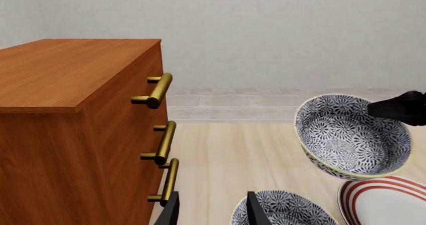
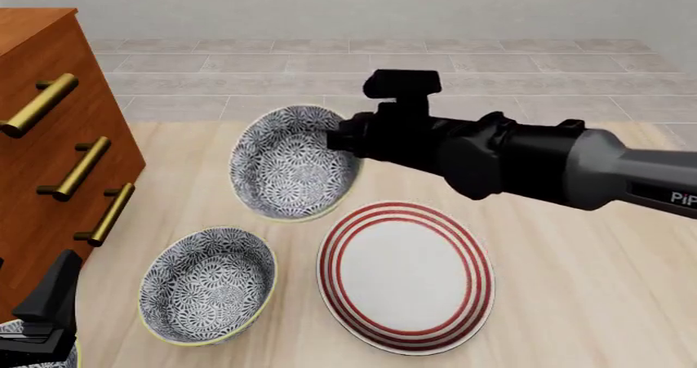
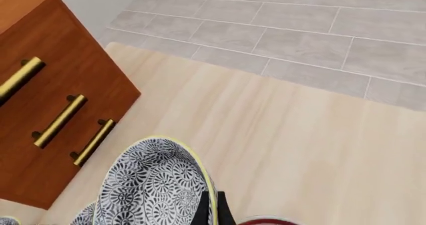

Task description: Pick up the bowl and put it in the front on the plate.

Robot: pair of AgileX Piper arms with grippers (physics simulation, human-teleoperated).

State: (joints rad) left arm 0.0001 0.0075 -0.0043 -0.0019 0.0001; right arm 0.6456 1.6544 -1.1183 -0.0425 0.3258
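Observation:
The blue-and-white floral bowl hangs tilted above the table, just behind and left of the plate. My right gripper is shut on its right rim; in the right wrist view the fingertips pinch the yellowish edge of the bowl. The left wrist view shows the bowl in the air over the red-ringed plate. My left gripper stays low at the front left, open, holding nothing.
A second floral bowl sits on the table left of the plate, near the left gripper. A wooden dresser with brass handles stands along the left side. A patterned edge shows at the front-left corner.

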